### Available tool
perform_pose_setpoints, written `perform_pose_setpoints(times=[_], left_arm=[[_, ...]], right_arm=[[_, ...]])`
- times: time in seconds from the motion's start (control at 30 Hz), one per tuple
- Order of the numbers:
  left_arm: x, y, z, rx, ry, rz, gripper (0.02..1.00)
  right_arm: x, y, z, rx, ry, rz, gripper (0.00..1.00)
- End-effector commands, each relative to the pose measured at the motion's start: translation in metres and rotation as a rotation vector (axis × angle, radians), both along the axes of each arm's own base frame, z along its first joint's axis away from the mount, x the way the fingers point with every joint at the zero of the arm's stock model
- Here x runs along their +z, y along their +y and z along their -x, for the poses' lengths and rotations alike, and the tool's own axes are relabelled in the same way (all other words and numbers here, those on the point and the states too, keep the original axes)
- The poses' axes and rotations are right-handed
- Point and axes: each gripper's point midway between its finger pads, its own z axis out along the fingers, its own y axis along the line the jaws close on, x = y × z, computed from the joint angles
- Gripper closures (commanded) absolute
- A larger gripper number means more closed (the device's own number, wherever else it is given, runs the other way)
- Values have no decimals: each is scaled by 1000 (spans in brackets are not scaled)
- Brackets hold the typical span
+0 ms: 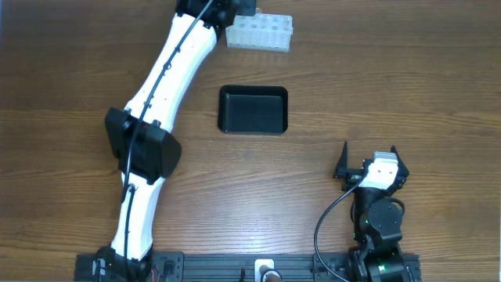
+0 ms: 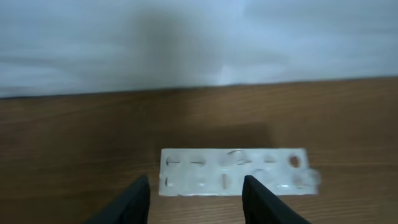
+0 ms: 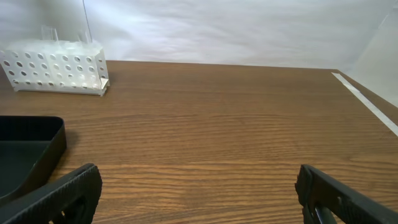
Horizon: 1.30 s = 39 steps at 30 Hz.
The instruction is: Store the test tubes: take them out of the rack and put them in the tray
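Note:
A white perforated test tube rack [image 1: 261,33] stands at the far edge of the table, with clear tubes in it. From above in the left wrist view the rack [image 2: 233,171] shows its holes and tube tops. My left gripper [image 2: 196,199] hangs open above the rack's left part, nothing between its fingers. The black tray [image 1: 253,110] sits mid-table, empty. My right gripper [image 1: 366,157] rests open near the right front, apart from the tray. In the right wrist view the rack [image 3: 56,67] and a corner of the tray [image 3: 31,146] are in sight beyond the open right gripper [image 3: 199,199].
The long white left arm [image 1: 160,102] stretches diagonally across the left half of the table. A pale wall [image 2: 199,43] rises just behind the rack. Bare wood lies between tray and right arm.

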Motion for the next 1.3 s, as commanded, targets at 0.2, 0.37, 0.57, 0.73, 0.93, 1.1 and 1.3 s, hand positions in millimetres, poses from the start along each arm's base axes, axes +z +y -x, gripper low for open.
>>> perform_pose_setpoints(times=[0.2, 0.37, 0.57, 0.73, 0.93, 1.1, 1.3], left_arm=[[-54, -17, -23, -305, 30, 27, 507], [-66, -21, -27, -392, 32, 70, 509], [-75, -23, -23, -430, 51, 60, 518], [-78, -25, -20, -437, 68, 61, 516], [-85, -26, -20, -440, 79, 57, 518], [-98, -28, -21, -444, 90, 52, 511], [-103, -29, -25, -445, 81, 54, 507]], right_arm=[[-1, -4, 1, -19, -5, -6, 9], [-1, -4, 1, -19, -5, -6, 9], [-1, -4, 1, -19, -5, -6, 9], [-1, -4, 1, -19, -5, -6, 9], [-1, -4, 1, -19, -5, -6, 7], [-1, -4, 1, -19, -5, -6, 7], [-1, -4, 1, -19, -5, -6, 9]])
